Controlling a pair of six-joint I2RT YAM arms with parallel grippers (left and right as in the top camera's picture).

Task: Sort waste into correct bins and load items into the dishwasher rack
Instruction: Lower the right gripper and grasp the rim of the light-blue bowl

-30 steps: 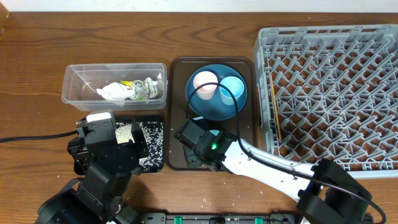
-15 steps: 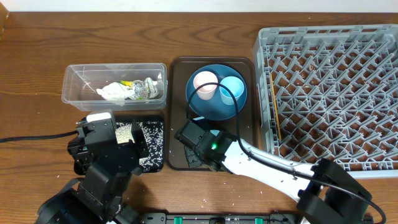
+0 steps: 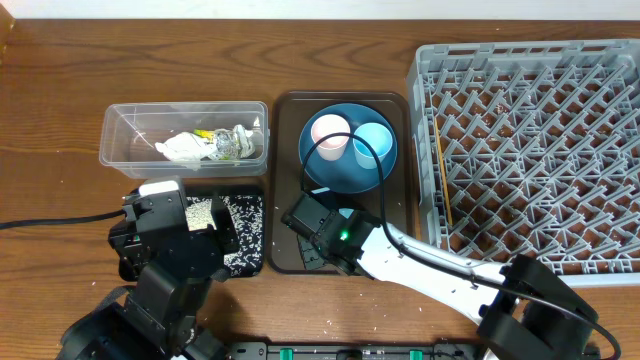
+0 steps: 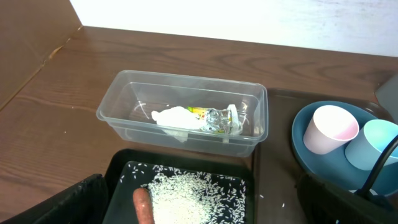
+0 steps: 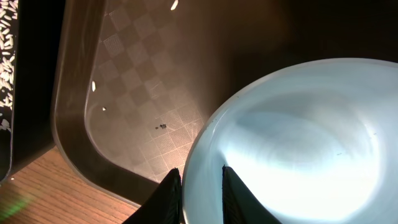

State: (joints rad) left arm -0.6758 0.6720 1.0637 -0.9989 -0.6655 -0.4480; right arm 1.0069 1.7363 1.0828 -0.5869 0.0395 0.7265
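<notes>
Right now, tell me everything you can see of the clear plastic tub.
The clear plastic tub is a see-through rectangular box with rounded corners, a rolled rim and no lid. It stands upright on the wooden table, just behind the black tray and left of the brown serving tray. Inside lie crumpled white paper, a yellow-green packet and a crinkled foil wrapper, bunched towards its right half.

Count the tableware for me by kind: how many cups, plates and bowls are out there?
Cups: 2, a pink cup and a light-blue cup
Plates: 1, the dark-blue plate that both cups stand on
Bowls: 1, a pale-blue bowl
Total: 4
</notes>
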